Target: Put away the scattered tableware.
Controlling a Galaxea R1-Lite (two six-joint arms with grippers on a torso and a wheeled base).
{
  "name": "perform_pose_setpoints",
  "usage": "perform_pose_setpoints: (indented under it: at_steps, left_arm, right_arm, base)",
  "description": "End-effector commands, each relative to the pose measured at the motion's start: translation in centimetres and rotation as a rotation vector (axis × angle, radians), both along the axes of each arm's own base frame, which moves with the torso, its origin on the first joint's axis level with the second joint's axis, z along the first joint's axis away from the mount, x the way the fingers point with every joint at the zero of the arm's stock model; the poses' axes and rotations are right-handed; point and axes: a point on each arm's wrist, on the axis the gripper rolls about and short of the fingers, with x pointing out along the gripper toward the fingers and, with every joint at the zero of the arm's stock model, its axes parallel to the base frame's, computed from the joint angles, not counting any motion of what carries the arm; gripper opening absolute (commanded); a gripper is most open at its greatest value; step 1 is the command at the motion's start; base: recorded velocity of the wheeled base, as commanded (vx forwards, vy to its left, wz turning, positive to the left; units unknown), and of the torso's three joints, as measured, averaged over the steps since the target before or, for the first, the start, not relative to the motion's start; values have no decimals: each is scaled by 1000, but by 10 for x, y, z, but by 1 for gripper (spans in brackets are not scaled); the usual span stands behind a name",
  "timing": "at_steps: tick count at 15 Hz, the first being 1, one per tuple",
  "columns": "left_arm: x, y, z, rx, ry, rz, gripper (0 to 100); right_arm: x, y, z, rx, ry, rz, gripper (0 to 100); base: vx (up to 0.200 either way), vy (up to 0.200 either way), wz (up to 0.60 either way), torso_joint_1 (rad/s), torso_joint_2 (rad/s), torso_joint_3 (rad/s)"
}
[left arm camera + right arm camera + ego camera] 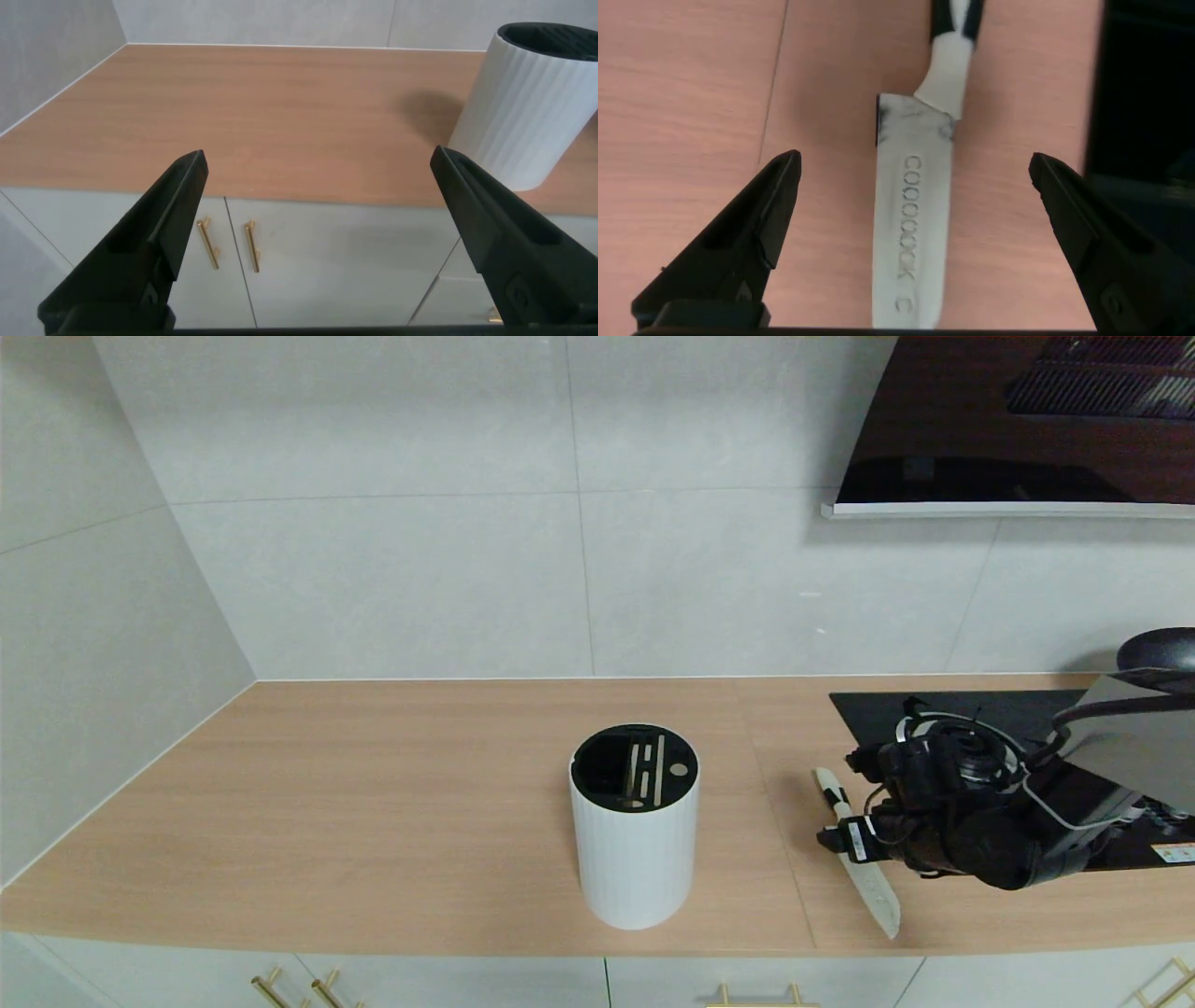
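Pale wooden countertop (420, 803); a white-bladed knife with black-and-white handle (876, 894) lies beside the black hob (934, 709), tip toward the front edge; the right gripper (912, 187) hangs directly above, wide open, empty, straddling its width; the white ribbed cylindrical holder (635, 840) stands leftward.

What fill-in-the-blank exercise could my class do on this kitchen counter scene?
1. The ribbed holder standing on the counter is coloured ____.
2. By the robot's own sides, the knife lies to the holder's ____.
3. The right gripper hovers above the knife with its jaws ____.

Missing words: white; right; open.
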Motion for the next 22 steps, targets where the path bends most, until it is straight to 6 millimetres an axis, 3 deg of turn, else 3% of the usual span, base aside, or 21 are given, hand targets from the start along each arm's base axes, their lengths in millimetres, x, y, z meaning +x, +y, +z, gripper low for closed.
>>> perform_pose_setpoints:
  at_steps: [1,22]
  left_arm:
    - [0,0,0,0,0,1,100]
    - [0,0,0,0,0,2,100]
  right_arm:
    - [2,1,-15,-6,31,0,100]
    - [23,-5,-36,82,-5,-61,100]
  base:
    - [0,0,0,0,0,0]
    - [0,0,0,0,0,0]
